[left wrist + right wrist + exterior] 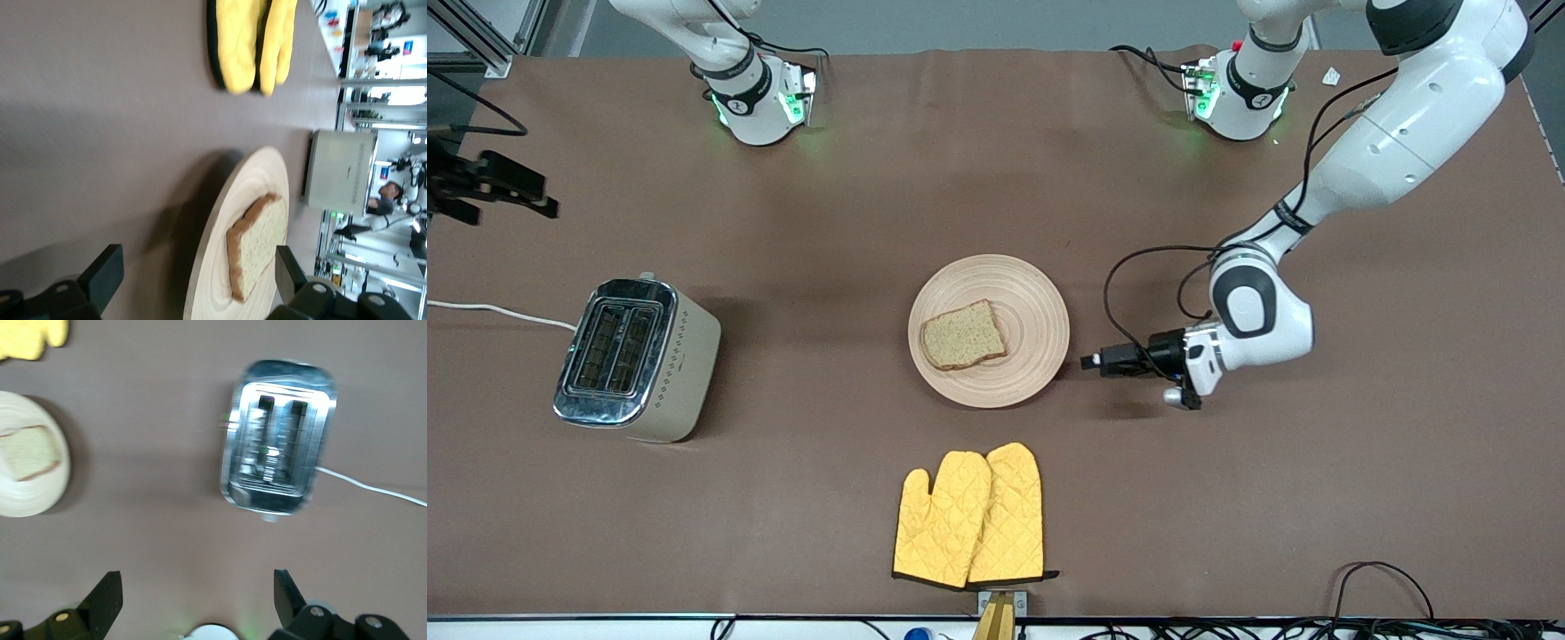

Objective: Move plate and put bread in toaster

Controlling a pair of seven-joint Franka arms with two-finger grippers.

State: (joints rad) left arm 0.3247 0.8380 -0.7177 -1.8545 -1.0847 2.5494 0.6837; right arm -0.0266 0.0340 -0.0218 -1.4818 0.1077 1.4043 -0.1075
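**Left gripper open beside the plate; right gripper open high over the toaster's end of the table**

The left gripper [1089, 362] is seen low over the table, its fingers [107, 270] spread wide with nothing between them. The forearm is bent down from a raised elbow and the wrist is turned sideways, so that the hand lies nearly level and points at the plate [1040, 307]. The plate's rim is just beside the fingertips, apart from them. On the plate, off centre toward the right arm's end, the bread [964, 336] lies flat. Nearer the front camera than the plate, a pair of yellow oven mitts [971, 516] rests on the brown table [1316, 498].

The right gripper [543, 209] is held up in the air at the right arm's end of the table, pointing downward, its fingers [103, 600] parted and empty. Below it and somewhat nearer the front camera, the toaster [640, 360] stands upright with both slots empty, and its white cord [498, 311] is led away toward the table's edge. The plate is well apart from this gripper.
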